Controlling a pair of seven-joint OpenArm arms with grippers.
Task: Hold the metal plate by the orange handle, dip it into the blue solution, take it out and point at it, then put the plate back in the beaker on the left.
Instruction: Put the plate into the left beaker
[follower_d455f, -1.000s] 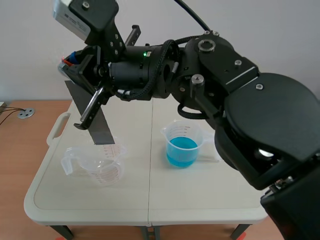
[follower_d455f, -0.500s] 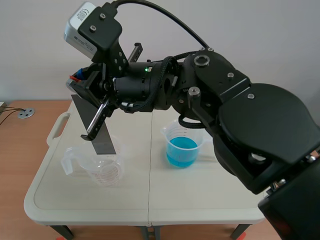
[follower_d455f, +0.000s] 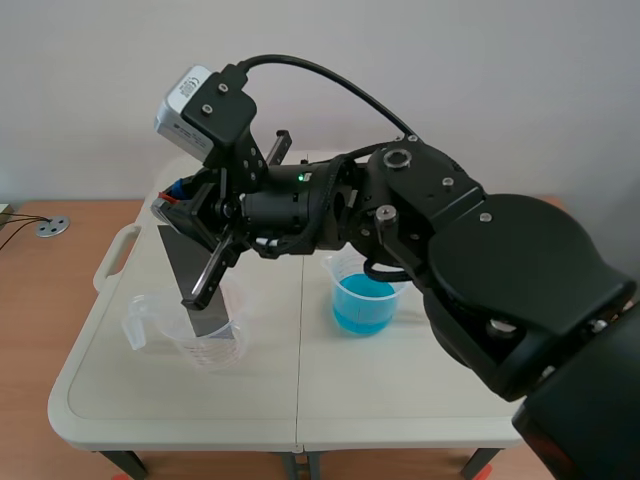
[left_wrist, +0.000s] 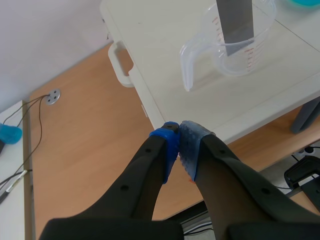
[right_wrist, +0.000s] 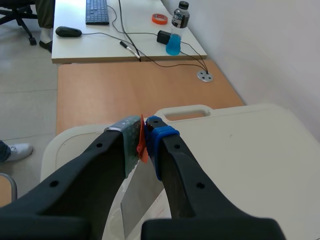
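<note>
Plate hangs in the left beaker, handle in my right grip.
My right gripper (right_wrist: 144, 132) is clamped on the orange handle (right_wrist: 142, 143); the metal plate (follower_d455f: 180, 262) hangs below it, its lower end inside the clear beaker (follower_d455f: 212, 345) on the table (follower_d455f: 400, 392). My left gripper (left_wrist: 179, 137) has its pads pressed together on nothing, over the wooden desk beside the table. Beyond, the blue beaker (follower_d455f: 365, 292) stands apart from the plate.
</note>
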